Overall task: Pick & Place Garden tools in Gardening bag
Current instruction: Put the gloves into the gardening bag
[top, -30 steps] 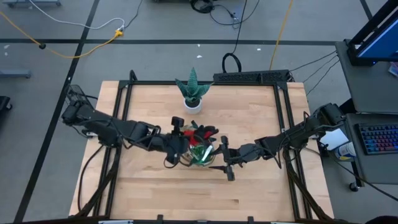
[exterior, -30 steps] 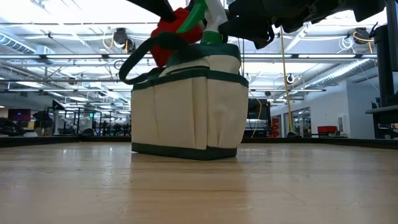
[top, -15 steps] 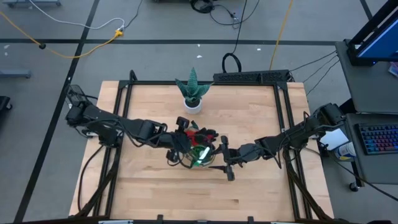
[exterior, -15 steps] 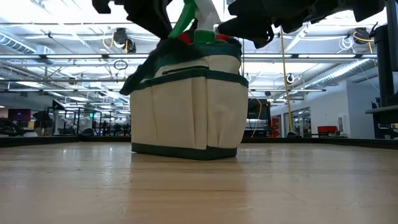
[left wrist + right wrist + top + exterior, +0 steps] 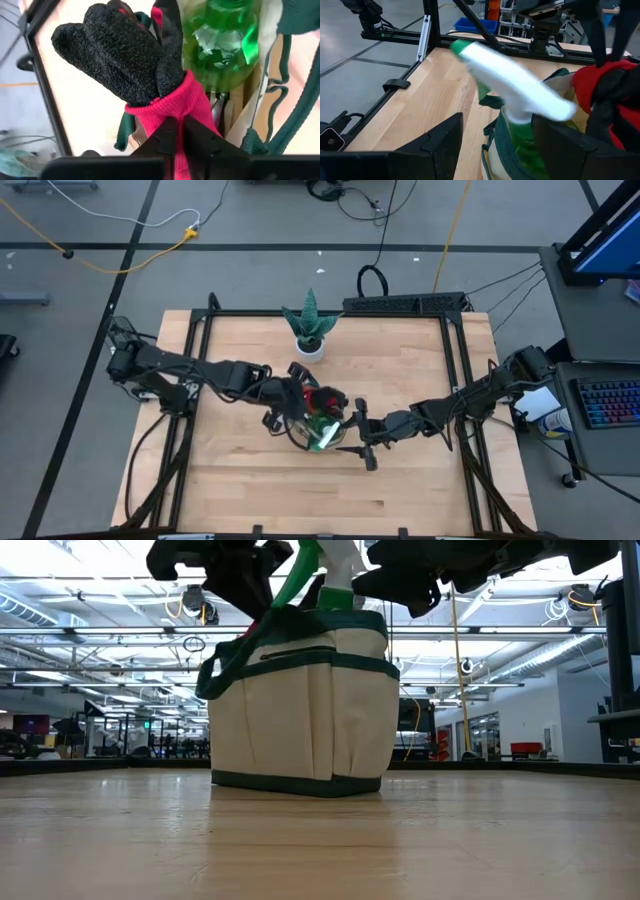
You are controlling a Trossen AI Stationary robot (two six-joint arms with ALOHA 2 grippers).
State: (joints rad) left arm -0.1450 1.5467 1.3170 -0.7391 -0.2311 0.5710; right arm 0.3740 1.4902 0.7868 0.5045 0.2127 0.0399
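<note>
Left wrist view shows left jaws clamped on the glove (image 5: pixel 150 85) over the bag (image 5: pixel 300 705); letting go early could drop it outside, while right jaws stand apart beside the bag.

Pale wooden tabletop (image 5: pixel 250 480): smooth, w/ soft sheen, visible grain. Boxy beige gardening bag (image 5: pixel 300 720): matt woven canvas w/ dark green cloth trim. Red-black glove (image 5: pixel 135 65): red part knitted cloth, black part rough, crinkled rubbery coating. Green spray bottle (image 5: pixel 225 40): glossy see-through plastic; its white nozzle (image 5: pixel 515 85) smooth plastic. Black table frame (image 5: pixel 200 345): matt metal.
</note>
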